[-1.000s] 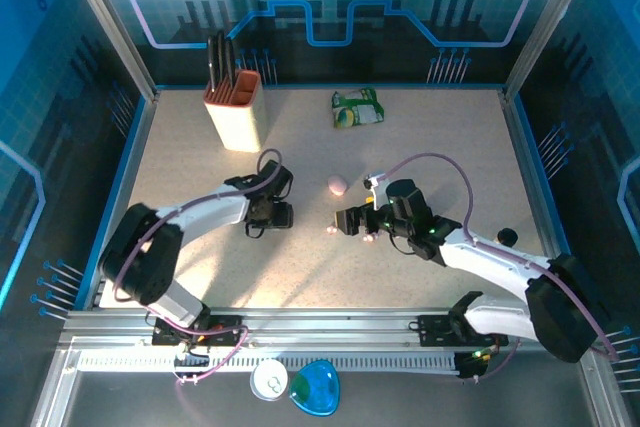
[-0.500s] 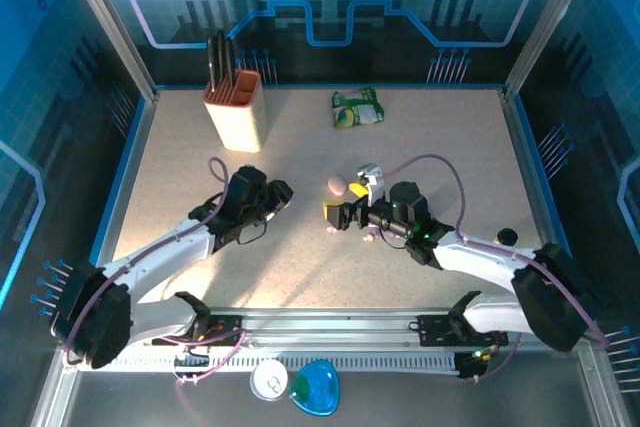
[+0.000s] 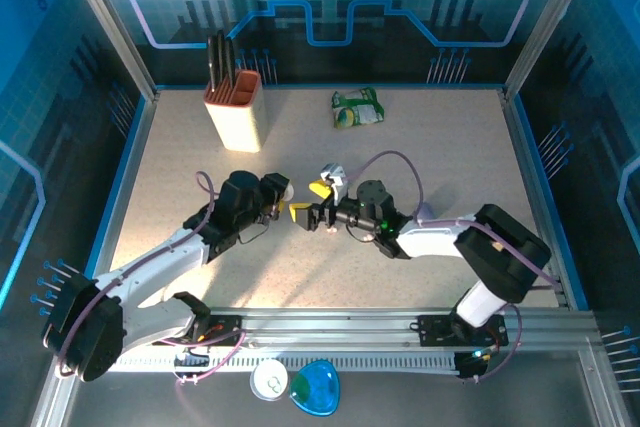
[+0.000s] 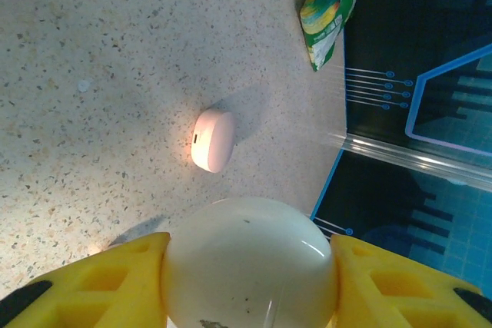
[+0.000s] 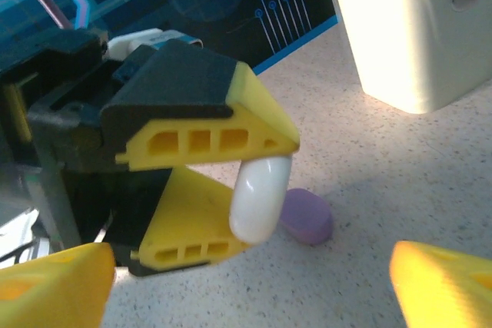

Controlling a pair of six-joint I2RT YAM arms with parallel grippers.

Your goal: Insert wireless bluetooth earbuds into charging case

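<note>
Both arms have swung nose to nose: left gripper (image 5: 257, 190) clamped on the white case (image 4: 247, 255), right gripper (image 5: 250, 289) spread and empty just ahead, probably to take it over.

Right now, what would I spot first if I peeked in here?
Two yellow-fingered grippers face each other mid-table: the left gripper pinches a white pebble-shaped case, and the right gripper points at it with jaws wide. On the table just beyond lies a pink case, with a green packet farther back.
</note>
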